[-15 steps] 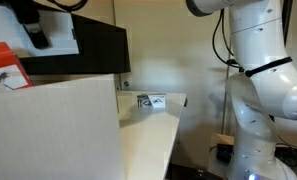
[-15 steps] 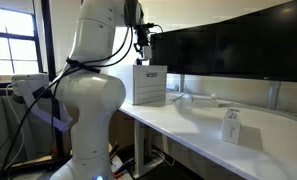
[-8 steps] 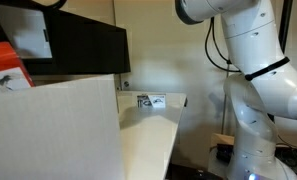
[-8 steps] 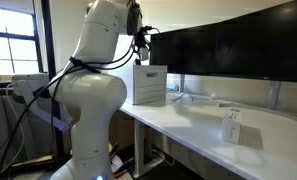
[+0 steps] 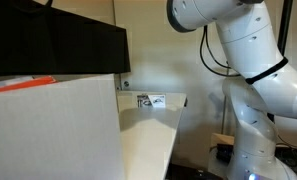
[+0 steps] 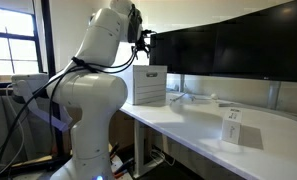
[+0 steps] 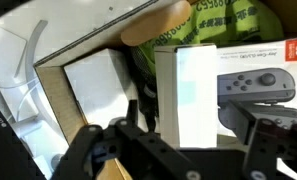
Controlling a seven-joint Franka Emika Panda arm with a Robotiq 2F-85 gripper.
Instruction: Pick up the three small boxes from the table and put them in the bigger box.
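The wrist view looks down into the bigger box (image 7: 53,95). Inside lies a white small box (image 7: 228,85) printed with grey game controllers, and beside it a plain white one (image 7: 96,85). My gripper (image 7: 183,150) hangs over them, open, its black fingers (image 7: 88,150) wide apart with nothing between. In an exterior view only an orange-red carton edge (image 5: 23,83) shows above the bigger box's pale wall (image 5: 58,130). Another white small box (image 5: 151,101) (image 6: 232,126) stands on the table (image 6: 203,125). My gripper (image 6: 140,40) is just above the bigger box (image 6: 149,84).
A green and yellow package (image 7: 203,20) lies in the bigger box at the far side. Black monitors (image 5: 58,45) (image 6: 228,45) stand behind the table. The robot's white base (image 6: 78,166) stands at the table's end.
The jaws have opened. The white box that hung from the gripper above the bigger box has dropped inside; only another carton's orange-red edge shows over the rim. The arm swung slightly.
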